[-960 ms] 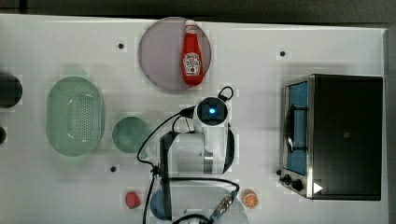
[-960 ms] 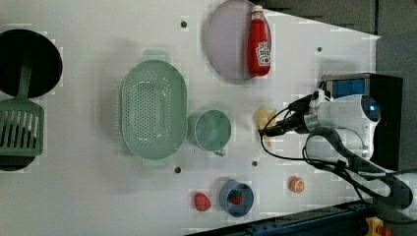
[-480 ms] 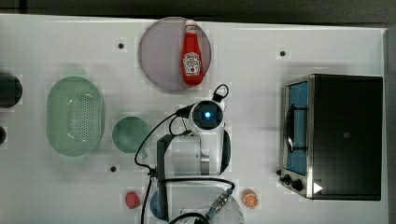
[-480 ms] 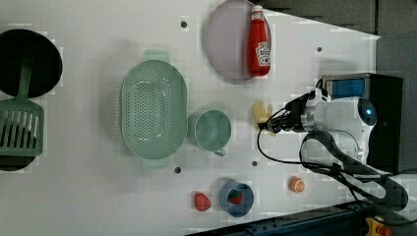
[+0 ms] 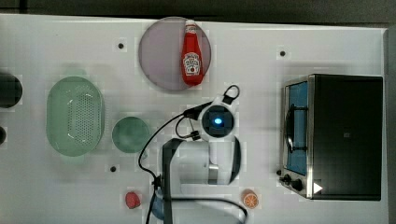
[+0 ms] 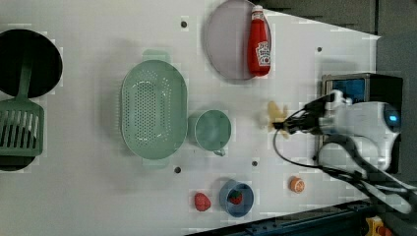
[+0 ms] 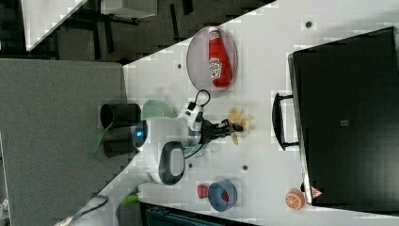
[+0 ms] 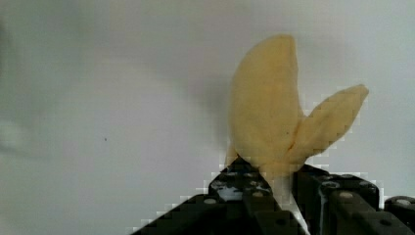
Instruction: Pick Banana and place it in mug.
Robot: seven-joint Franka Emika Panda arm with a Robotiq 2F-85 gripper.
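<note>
- One banana (image 8: 266, 117), one mug (image 6: 212, 130), one colander (image 6: 154, 109), one ketchup bottle (image 6: 259, 41) lying on one round plate (image 6: 223, 44), one blue cup (image 6: 236, 198) with one strawberry (image 6: 236, 196) inside it and a second strawberry (image 6: 201, 201) just beside it, one orange slice (image 6: 296, 184), one toaster oven (image 5: 343, 135), one green spatula (image 6: 19, 125) lying partly on a black disc (image 6: 29, 61), all but the banana on the white tabletop (image 6: 98, 187).
- The ketchup bottle carries a white label, but its writing is too small to read; nothing else shows lettering.
- The pincer (image 8: 276, 181) is clenched on the banana's lower end: in the wrist view the dark fingers (image 8: 337, 196) press it from both sides, with the pale curved body and one splayed peel flap sticking out past the tips.
- In the left view the banana (image 6: 276, 115) sits right at the tip of the pincer (image 6: 284, 126); it is lifted clear of the tabletop.
- The mug stands apart from the pincer, beyond the banana on the left view's left, its rim touching or nearly touching the colander.
- The plate with the bottle lies above the pincer in the left view, the orange slice below it, the oven behind the arm.
</note>
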